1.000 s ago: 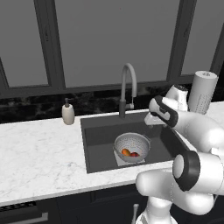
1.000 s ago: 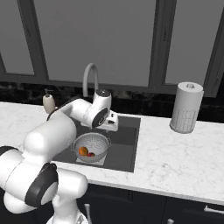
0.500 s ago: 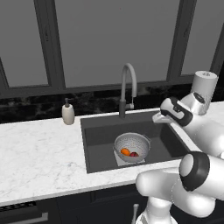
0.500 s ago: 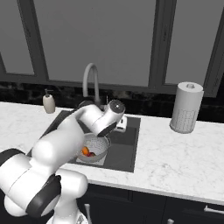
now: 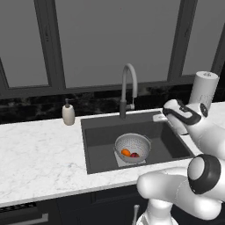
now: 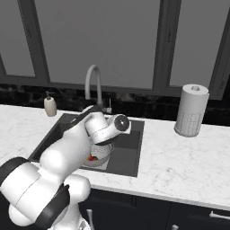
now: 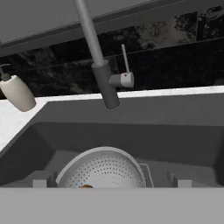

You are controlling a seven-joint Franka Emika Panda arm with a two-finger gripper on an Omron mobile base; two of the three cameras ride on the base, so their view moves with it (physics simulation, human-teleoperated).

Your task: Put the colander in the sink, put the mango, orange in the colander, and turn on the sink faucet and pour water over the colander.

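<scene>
One arm high over sink (image 5: 96,132)

Perforated metal colander (image 5: 132,147) – matt grey sink (image 5: 99,143) – speckled white marble-look counter (image 5: 39,154), brushed-metal faucet (image 5: 127,90).

Arm casing glossy white throughout, built of fat rounded segments, smooth, rendered with faint seams. Joints dark: a broad charcoal ring circles the big ball-shaped joint nearest the cameras in both base views. Wrist section white with a black band and a round dark grey end cap bearing a small light centre, seen in the right base view. In the left base view the wrist head shows a black stripe across its white shell. A slim pale column of the base shows below the lowest segment. No cables, screws or printed markings can be made out.
</scene>
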